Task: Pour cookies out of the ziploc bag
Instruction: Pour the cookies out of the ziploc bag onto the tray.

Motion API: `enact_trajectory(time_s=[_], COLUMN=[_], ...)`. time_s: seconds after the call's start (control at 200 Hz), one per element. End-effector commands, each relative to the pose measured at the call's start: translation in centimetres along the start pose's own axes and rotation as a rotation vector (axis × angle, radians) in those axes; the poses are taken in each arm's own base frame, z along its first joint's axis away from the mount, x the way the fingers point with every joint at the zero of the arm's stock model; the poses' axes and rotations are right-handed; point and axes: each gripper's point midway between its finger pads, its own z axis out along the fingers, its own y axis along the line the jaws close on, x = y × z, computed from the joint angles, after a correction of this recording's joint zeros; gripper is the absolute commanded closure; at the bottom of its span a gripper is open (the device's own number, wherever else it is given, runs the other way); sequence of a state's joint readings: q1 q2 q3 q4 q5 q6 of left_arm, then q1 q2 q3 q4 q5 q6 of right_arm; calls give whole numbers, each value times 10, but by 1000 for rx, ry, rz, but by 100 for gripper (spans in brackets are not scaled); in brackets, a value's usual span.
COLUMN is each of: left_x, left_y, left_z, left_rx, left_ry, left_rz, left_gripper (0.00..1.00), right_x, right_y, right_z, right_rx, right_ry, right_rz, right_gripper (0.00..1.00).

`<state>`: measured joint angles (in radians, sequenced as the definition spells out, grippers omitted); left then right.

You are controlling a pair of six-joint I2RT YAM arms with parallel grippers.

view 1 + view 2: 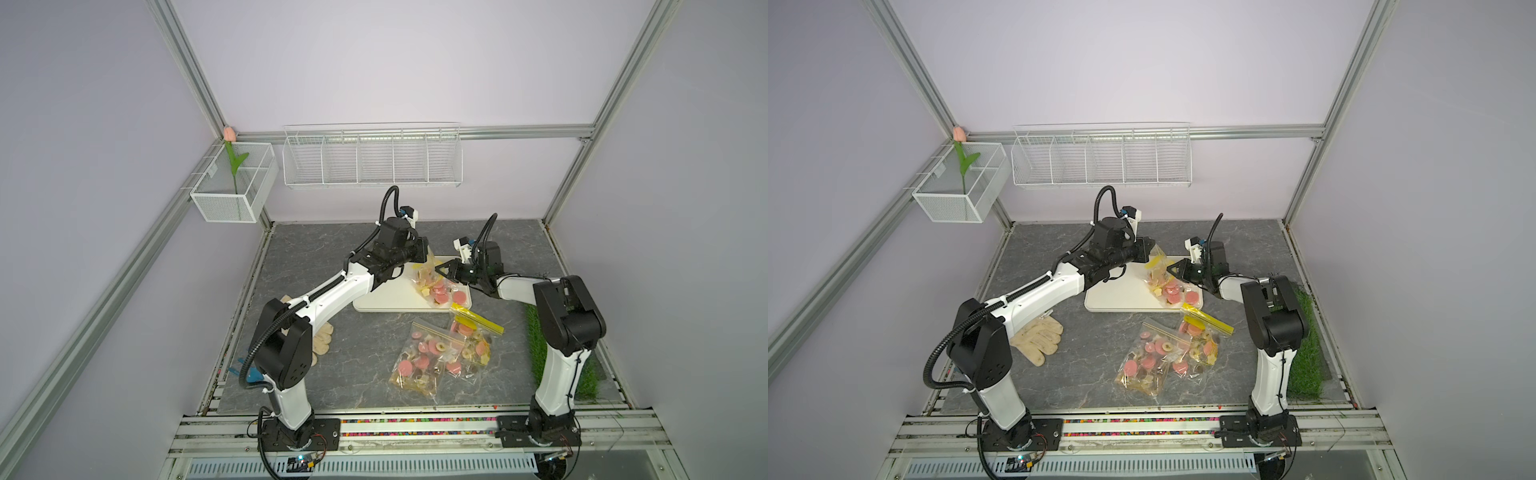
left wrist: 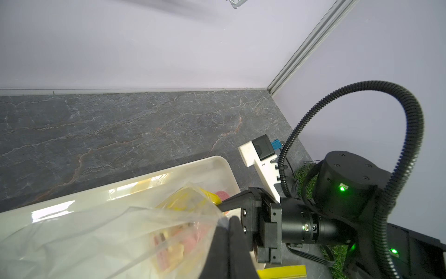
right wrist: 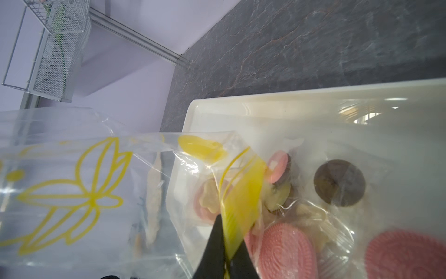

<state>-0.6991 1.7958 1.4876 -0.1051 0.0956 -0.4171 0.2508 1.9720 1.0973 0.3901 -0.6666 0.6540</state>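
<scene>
Cookies (image 3: 287, 246): pink discs, beige flowers, dk brown rounds, on tray (image 1: 382, 301). Bag (image 3: 72, 181) clear w/ yellow flower print. L gripper (image 2: 228, 222) & R gripper (image 3: 226, 232) both clamped on bag.

No legible text, label or number; ziploc bag (image 3: 36, 149) — only a yellow flower outline (image 3: 79, 190).

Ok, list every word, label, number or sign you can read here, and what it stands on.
No text is readable.
ziploc bag: a yellow flower outline only, no letters.
pale tag by the green light on the black motor housing: too blurred to read.
</scene>
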Motion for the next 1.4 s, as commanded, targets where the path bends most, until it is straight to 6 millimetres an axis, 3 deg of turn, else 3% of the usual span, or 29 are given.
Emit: enact_trajectory(time_s=[0.0,0.31,0.67,0.855,1.14,1.395], left_x=[-25,-33,-43,-46,-39,-38], left_y=[-10,-17,-36,-46,-45,-45], left_z=[4,20,-8,-21,-29,-45], left_rx=[17,41,86,102,87,82], left_ry=[-75,-66,-27,-48,-47,-46], left_rz=[8,20,15,21,25,31], left_gripper=[100,100,100,100,100,100], right_x=[-12,-28,-2,6,17,18], right_y=[-12,-16,26,33,43,60], right_z=[3,2,-25,-44,-45,-67], right_rx=[26,-1,-75,-27,-26,14], right_ry=[-23,-58,-16,-34,5,-6], right_rz=[2,32,4,-28,-54,-62], right_gripper=[93,93,93,93,93,93])
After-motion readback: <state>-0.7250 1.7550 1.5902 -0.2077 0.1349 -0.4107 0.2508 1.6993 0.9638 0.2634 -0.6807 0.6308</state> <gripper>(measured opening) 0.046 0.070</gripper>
